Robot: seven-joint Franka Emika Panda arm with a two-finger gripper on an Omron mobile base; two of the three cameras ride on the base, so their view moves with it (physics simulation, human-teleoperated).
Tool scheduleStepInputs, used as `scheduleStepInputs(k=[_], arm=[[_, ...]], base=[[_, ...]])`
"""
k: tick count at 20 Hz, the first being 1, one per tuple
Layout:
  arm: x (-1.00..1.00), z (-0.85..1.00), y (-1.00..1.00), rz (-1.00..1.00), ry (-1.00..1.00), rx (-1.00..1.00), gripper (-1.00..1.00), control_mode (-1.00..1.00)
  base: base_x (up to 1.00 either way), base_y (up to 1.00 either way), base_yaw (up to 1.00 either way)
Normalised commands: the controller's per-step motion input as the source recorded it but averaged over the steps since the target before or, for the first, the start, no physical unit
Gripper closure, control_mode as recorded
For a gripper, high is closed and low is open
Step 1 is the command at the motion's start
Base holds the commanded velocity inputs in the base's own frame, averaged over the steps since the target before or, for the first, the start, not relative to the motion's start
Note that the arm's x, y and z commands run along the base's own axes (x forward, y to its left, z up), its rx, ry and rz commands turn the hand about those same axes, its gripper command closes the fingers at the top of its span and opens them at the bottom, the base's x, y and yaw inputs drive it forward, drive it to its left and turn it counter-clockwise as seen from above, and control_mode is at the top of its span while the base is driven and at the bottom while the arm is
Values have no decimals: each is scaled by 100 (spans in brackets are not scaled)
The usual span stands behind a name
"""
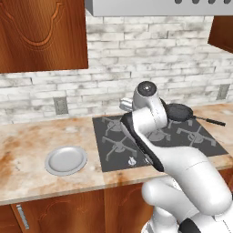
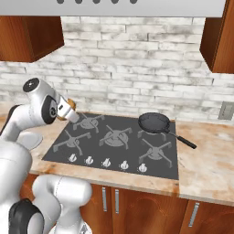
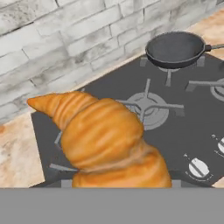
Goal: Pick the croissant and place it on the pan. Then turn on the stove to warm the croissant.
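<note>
My fingers [image 2: 67,109] grip the croissant [image 3: 105,140] across its middle, aloft over the stove [image 2: 114,144]; the pan [image 3: 175,49] waits at one o'clock. It looks light, flaky, crushable, so a gentle squeeze suits.

No readable text, brand names or numbers anywhere. Only small white markings on the round knobs [image 2: 106,162] along the front edge of the stove [image 2: 123,123], perhaps dial symbols, too small to make out. Same pale marks on the knobs in the hand view, blurred beyond reading.
</note>
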Motion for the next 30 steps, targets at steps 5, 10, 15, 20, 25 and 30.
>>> scheduleStepInputs(k=[5, 10, 15, 20, 25, 30], arm=[[0, 30, -93, -16, -2, 13, 100, -100], [1, 16, -90, -15, 0, 13, 100, -100], [22, 1, -74, -11, 0, 9, 100, -100], [35, 0, -65, -1, 0, 9, 100, -100], [40, 0, -61, 0, 0, 8, 100, -100], [50, 0, -41, 0, 0, 3, 100, -100]], base=[[0, 0, 0], [0, 0, 0], [0, 0, 0], [0, 0, 0], [0, 0, 0], [0, 0, 0]])
